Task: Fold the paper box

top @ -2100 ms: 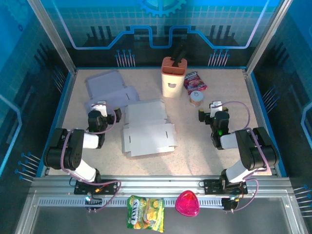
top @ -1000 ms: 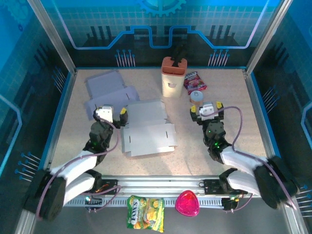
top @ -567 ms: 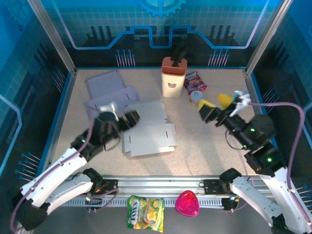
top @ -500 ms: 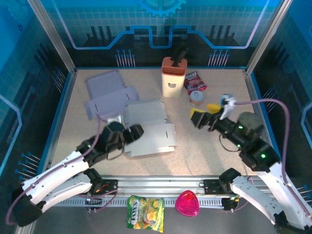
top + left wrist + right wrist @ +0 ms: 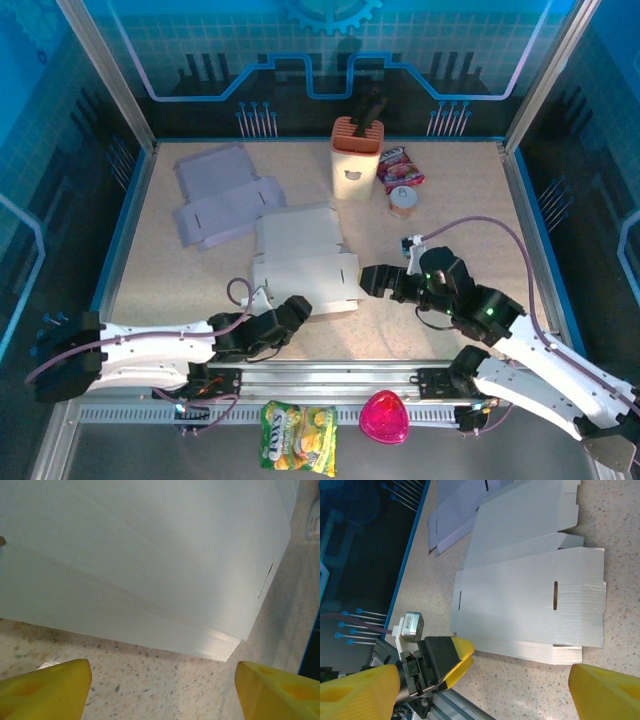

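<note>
Speckled tabletop (image 5: 180,270) is carrying the flat paper box (image 5: 305,275) mid-frame, left hand (image 5: 292,312) and right hand (image 5: 375,280) flanking it, both gaping open, empty.

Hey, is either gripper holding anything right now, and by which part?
Nothing is held. The left gripper is open just short of the paper box, at its near corner; the right gripper is open by its right edge.
</note>
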`<action>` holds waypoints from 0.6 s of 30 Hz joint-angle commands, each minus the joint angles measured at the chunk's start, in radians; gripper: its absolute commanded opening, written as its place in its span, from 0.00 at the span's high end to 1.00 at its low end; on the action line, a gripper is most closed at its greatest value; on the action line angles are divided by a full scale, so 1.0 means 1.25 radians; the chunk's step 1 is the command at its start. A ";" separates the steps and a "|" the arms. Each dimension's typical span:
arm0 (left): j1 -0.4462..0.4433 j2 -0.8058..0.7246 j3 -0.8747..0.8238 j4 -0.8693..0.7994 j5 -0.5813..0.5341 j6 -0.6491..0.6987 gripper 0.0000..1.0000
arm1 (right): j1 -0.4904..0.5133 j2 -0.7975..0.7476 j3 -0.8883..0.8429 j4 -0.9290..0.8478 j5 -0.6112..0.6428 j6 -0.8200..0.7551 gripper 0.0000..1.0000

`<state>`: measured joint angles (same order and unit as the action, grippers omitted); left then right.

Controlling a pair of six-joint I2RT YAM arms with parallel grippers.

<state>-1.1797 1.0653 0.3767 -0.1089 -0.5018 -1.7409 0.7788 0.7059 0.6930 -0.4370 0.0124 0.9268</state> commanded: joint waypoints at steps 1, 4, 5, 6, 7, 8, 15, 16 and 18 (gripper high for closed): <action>-0.016 0.009 0.003 0.033 -0.060 -0.124 0.23 | 0.006 -0.016 0.000 0.018 0.032 0.030 0.12; -0.016 0.027 -0.024 0.088 -0.071 -0.145 0.23 | 0.005 -0.012 -0.008 0.041 0.026 0.033 0.12; -0.016 0.036 -0.037 0.118 -0.073 -0.155 0.24 | 0.004 -0.010 -0.014 0.051 0.023 0.038 0.12; -0.015 0.047 -0.051 0.152 -0.076 -0.162 0.24 | 0.004 -0.009 -0.018 0.058 0.022 0.042 0.12; -0.015 0.060 -0.064 0.188 -0.076 -0.170 0.25 | 0.005 -0.007 -0.023 0.067 0.019 0.045 0.12; -0.014 0.074 -0.072 0.216 -0.077 -0.177 0.25 | 0.005 -0.005 -0.027 0.075 0.016 0.046 0.12; -0.015 0.089 -0.092 0.279 -0.111 -0.176 0.28 | 0.003 0.010 -0.033 0.099 0.010 0.044 0.12; -0.015 0.086 -0.092 0.277 -0.120 -0.174 0.29 | 0.004 0.011 -0.036 0.104 0.008 0.046 0.12; -0.015 0.085 -0.095 0.278 -0.134 -0.173 0.31 | 0.004 0.012 -0.042 0.110 0.006 0.049 0.12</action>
<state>-1.1942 1.1728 0.2768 0.2008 -0.6079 -1.9438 0.7788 0.7204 0.6632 -0.3378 0.0227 0.9707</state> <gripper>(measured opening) 0.694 0.877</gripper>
